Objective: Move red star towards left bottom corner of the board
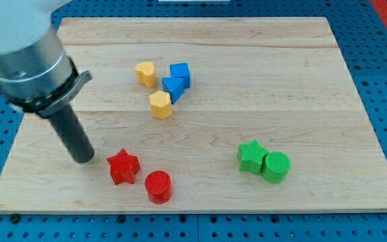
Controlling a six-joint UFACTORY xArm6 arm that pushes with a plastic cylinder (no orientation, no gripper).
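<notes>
Where writing is sought, none can be read on any block or on the board. One red star [123, 166] is recorded, lying flat in the lower left part of the wooden board [200, 131]; being roughly as wide as it is tall, it has no clear long axis, and one of its points is turned towards the view's top. My tip [82, 158] is seen resting on the board just to the view's left of the red star, a narrow gap showing between them; the rod carries nothing and touches no block. One red cylinder [158, 186] is set close to the star's lower right. Four blocks are grouped towards the view's top centre: one yellow heart-like block [146, 73], one blue cube [180, 74], one blue wedge-like block [172, 88] and one yellow hexagonal block [160, 105]. Two green blocks are paired at the lower right, touching: one green star [251, 156] and one green cylinder [276, 167].
</notes>
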